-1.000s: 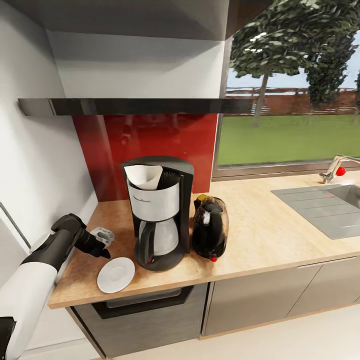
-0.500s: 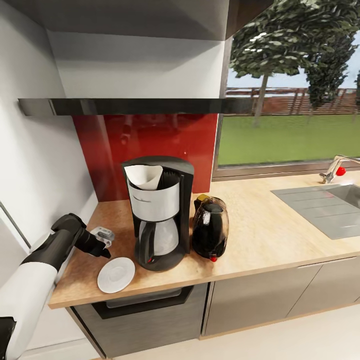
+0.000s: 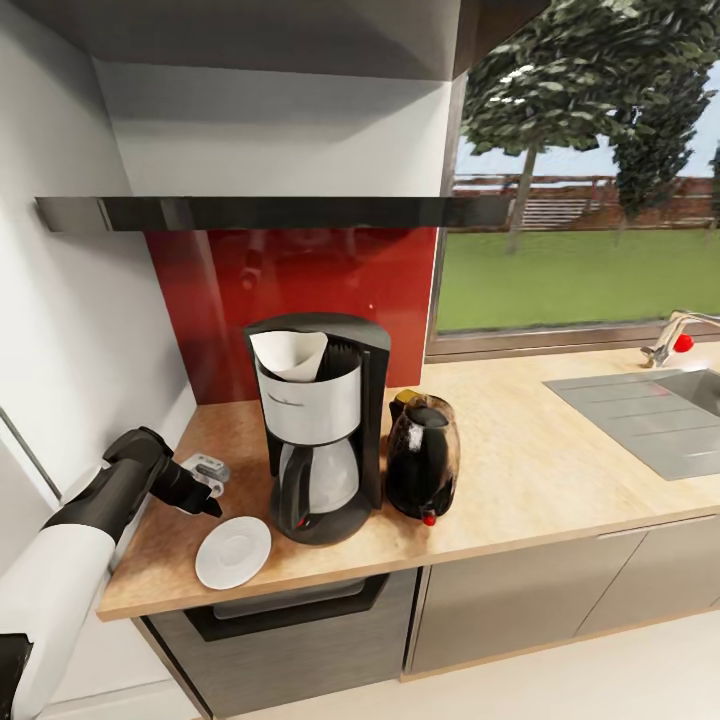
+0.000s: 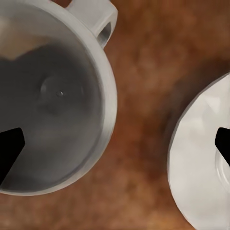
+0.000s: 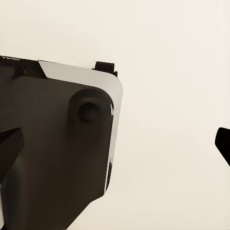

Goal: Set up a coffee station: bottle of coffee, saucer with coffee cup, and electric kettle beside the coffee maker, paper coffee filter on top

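From the head view, our left arm reaches low over the countertop (image 3: 520, 470), its left gripper (image 3: 207, 487) above the coffee cup (image 3: 206, 468), just beside the saucer (image 3: 233, 550) and coffee maker (image 3: 316, 425).

In the left wrist view, fingertips (image 4: 9, 148) stand spread, one inside the cup.

In the right wrist view, the right gripper (image 5: 115, 143) is parted, holding nothing.

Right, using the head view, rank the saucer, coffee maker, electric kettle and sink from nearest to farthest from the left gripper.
1. saucer, on the counter just beside the left gripper, toward the front edge.
2. coffee maker, next along the counter to the right.
3. electric kettle, on the coffee maker's far side.
4. sink, at the counter's right end by the window.
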Robot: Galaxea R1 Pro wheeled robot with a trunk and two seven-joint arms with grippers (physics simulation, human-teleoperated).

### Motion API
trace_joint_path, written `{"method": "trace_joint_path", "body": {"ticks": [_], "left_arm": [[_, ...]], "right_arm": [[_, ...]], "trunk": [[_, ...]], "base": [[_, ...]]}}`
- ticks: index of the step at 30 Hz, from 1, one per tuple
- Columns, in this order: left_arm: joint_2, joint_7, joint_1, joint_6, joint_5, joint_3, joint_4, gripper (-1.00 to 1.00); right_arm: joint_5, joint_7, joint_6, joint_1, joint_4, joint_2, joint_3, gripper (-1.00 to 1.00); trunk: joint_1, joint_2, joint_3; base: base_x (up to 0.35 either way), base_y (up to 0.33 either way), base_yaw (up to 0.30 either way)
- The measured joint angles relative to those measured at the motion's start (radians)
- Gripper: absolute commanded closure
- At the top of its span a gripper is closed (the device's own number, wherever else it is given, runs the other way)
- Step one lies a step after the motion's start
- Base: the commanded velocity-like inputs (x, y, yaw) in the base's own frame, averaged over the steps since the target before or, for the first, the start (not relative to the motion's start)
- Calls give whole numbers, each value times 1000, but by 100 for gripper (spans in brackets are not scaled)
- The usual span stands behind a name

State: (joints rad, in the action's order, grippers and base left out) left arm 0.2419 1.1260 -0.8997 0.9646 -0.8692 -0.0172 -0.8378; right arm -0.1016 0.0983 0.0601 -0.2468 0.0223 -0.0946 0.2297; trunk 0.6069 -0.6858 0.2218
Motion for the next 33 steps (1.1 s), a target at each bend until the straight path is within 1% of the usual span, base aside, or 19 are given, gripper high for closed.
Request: {"method": "trace_joint_path", "body": {"ticks": [18, 19, 23, 24, 33], "left_arm": [[1, -3, 0, 0, -1, 1, 1, -100], [1, -4, 0, 0, -1, 1, 1, 100], [2, -5, 0, 0, -2, 3, 1, 100], [1, -4, -1, 9, 13, 3, 0, 100], [1, -5, -1, 6, 7, 4, 0, 100]], "right_arm": [[0, 0, 0, 6, 0, 0, 0, -100], [0, 0, 0, 6, 0, 0, 0, -100], [0, 0, 0, 6, 0, 0, 0, -100], [0, 0, 0, 6, 0, 0, 0, -100], [0, 0, 0, 9, 0, 0, 0, -100]], "trunk": [[0, 0, 0], [0, 0, 0], [0, 0, 0], [0, 0, 0], [0, 0, 0]], "base": [[0, 0, 0], [0, 0, 0], [0, 0, 0], [0, 0, 0], [0, 0, 0]]}}
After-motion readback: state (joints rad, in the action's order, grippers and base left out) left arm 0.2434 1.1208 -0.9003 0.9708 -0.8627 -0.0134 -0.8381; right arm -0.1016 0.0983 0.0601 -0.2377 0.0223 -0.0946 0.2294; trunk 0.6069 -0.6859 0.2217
